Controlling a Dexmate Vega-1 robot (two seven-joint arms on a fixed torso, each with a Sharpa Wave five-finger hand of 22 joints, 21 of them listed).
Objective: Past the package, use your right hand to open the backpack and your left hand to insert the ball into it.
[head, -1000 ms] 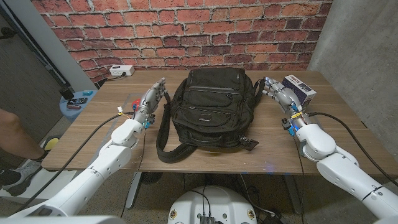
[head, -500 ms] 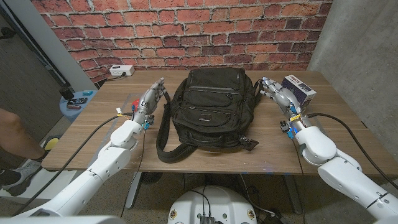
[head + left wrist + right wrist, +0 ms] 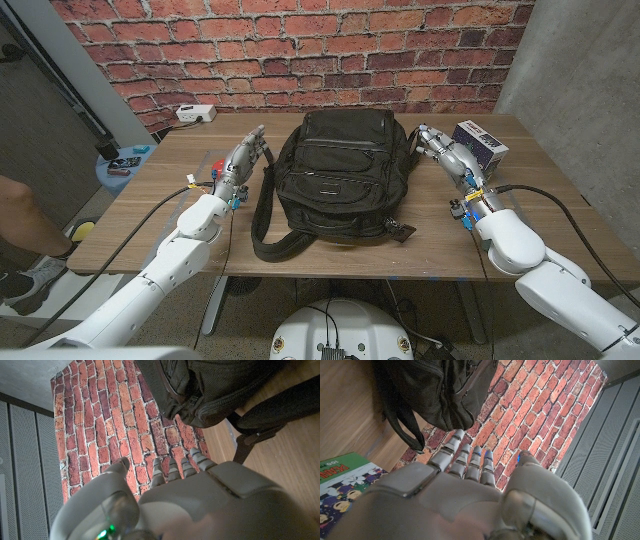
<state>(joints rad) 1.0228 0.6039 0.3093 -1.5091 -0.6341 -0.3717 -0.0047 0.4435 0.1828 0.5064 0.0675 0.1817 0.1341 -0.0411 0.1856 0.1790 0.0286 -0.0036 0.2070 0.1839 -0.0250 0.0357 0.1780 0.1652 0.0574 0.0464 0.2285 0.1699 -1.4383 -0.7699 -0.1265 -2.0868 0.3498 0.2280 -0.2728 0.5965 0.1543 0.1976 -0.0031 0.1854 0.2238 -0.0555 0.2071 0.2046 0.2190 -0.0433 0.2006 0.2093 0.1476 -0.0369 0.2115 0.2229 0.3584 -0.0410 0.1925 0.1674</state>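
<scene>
So your black backpack (image 3: 335, 180) is lying on its back in the middle of the wooden table (image 3: 520, 215), top end toward the brick wall (image 3: 300, 50), and every zipper you can see on it looks closed, so nothing of what's inside shows. One shoulder strap (image 3: 262, 225) loops out from its left side toward the table's front edge. Your right hand (image 3: 440, 148) is up by the bag's top right corner, fingers straight and fairly close together, holding nothing; from the head view I can't tell if the fingertips actually touch the fabric or are just beside it. In the right wrist view the fingers (image 3: 462, 457) reach toward the bag's dark side and a hanging strap, with a bit of a colourful printed box in the corner. That's the package (image 3: 480, 143), a white and blue box sitting just beside your right hand on its outer side, near the table's right edge. Your left hand (image 3: 245, 160) is on the other side of the bag, just beside its upper left edge, fingers extended and empty too. The ball is something I can't make out for sure; there's a small red and blue bit (image 3: 214, 164) on the table left of your left hand, too small to tell what it is. A white power strip (image 3: 195, 113) sits at the far left corner.
</scene>
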